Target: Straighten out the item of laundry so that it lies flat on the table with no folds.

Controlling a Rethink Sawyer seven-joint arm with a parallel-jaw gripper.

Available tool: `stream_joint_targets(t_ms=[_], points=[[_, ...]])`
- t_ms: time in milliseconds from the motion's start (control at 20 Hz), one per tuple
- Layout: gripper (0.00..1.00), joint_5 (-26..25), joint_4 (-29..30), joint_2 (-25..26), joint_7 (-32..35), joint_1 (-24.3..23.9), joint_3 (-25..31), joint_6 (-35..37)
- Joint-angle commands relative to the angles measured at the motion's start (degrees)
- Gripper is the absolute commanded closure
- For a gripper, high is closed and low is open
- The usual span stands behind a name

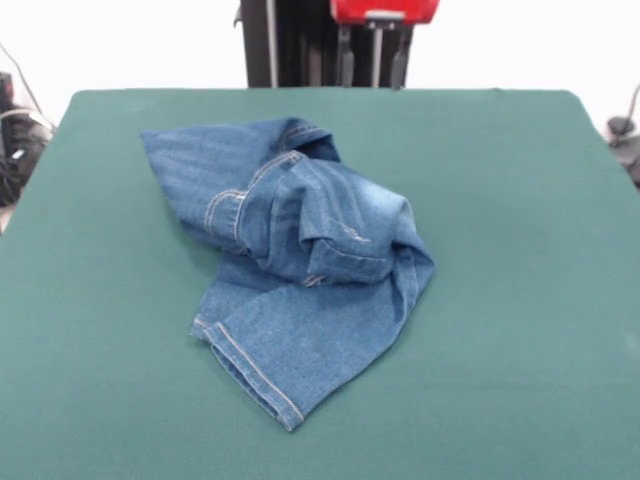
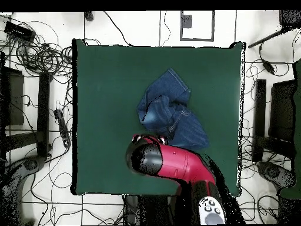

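Crumpled jeans [image 1: 300, 265] mid-table [image 1: 520, 300], folded over themselves, pincer [image 1: 372, 68] raised behind them

A robotics lab: cable tangles [image 2: 41, 56] around a green-clothed table [image 2: 106, 118].

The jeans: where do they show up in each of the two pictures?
Front view: the jeans lie crumpled near the middle of the green table, one hemmed leg pointing toward the camera.
Overhead view: the jeans sit just right of centre, above the red arm.
Shared landmark: the table.

Faded denim jeans [image 1: 290, 260], matt felt-like table [image 1: 520, 300]
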Motion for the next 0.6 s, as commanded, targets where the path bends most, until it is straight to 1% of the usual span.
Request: stream_joint_targets(t_ms=[50,300,600], points=[[0.0,-0.01,-3.2,5.52,7.74,-0.12,4.68,-3.43],[0.0,-0.33,-4.7,7.29,6.68,-1.24,5.3,-3.54],[0.0,-1.85,-6.51,8.58,3.0,-4.69,6.54,-2.66]])
